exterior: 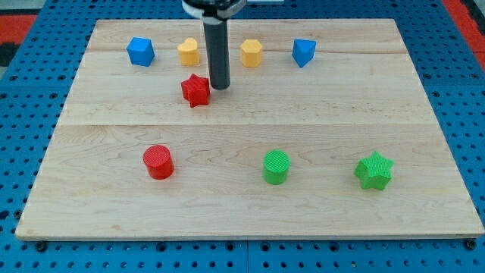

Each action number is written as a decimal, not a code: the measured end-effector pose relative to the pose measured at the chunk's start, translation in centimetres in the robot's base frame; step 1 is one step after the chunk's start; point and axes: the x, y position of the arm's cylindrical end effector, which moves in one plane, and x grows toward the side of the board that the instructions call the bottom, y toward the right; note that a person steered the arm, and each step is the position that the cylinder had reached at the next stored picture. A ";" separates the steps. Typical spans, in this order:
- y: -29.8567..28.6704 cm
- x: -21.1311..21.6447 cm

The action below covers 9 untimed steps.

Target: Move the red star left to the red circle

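The red star (195,90) lies on the wooden board (250,205), in the upper middle-left. The red circle (158,161) stands below it and a little to the left, well apart from it. My tip (219,86) is down at the board just to the right of the red star, close beside it or touching its right edge; I cannot tell which. The dark rod rises straight up from there to the view's top.
Along the top stand a blue cube (140,51), a yellow block (189,52), a yellow hexagon-like block (251,53) and a blue block (303,52). A green circle (276,167) and a green star (373,171) sit at the lower right.
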 end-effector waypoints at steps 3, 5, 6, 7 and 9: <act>-5.1 0.2; -5.7 8.0; -12.1 10.0; -15.1 8.4; -16.2 12.6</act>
